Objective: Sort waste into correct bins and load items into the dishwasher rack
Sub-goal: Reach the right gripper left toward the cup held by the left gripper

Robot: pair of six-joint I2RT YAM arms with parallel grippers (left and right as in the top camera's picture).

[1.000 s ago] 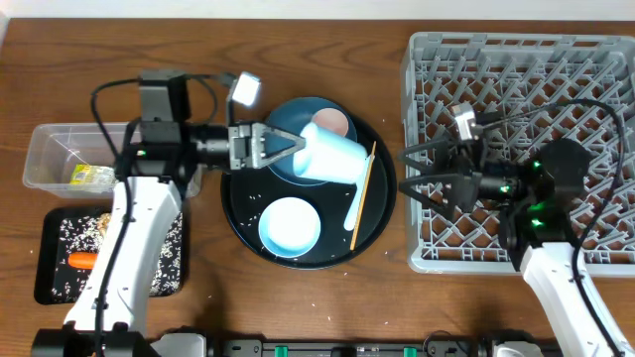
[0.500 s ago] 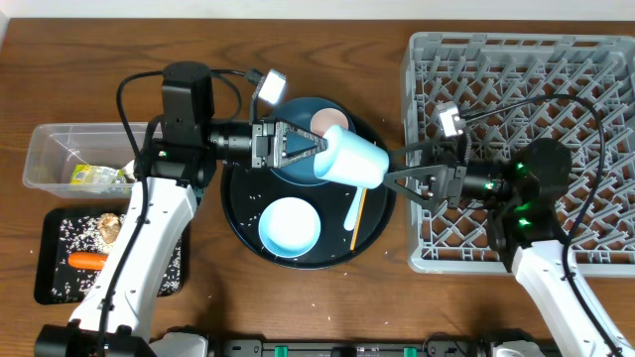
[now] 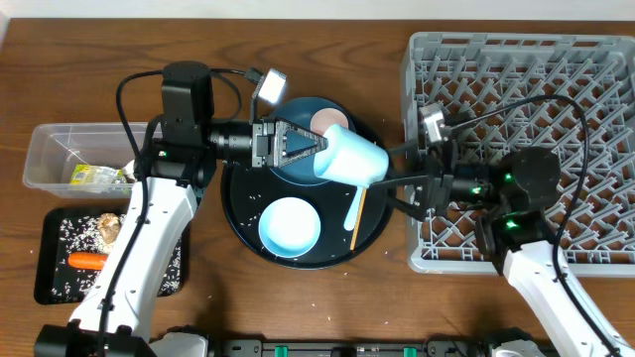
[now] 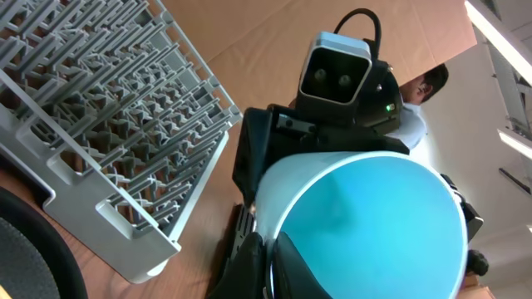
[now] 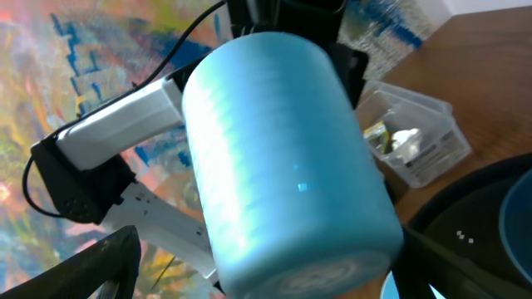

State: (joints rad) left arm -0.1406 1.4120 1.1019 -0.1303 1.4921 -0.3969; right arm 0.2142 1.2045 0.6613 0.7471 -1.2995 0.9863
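My left gripper is shut on the rim of the light-blue cup, holding it on its side above the round black tray's right edge. The left wrist view shows my fingertips pinching the rim, one inside the cup. My right gripper is open, its fingers on either side of the cup's base. In the right wrist view the cup fills the space between the fingers, with a gap on the left side. The dishwasher rack stands at the right.
The round black tray holds a dark blue plate, a pink cup, a light-blue bowl, a light-blue spoon and a chopstick. The clear tub holds a wrapper. A carrot lies in the black tray.
The left arm carried the cup to the right, then held still. The right gripper moved left until its fingers flank the cup's base, narrowing slightly.
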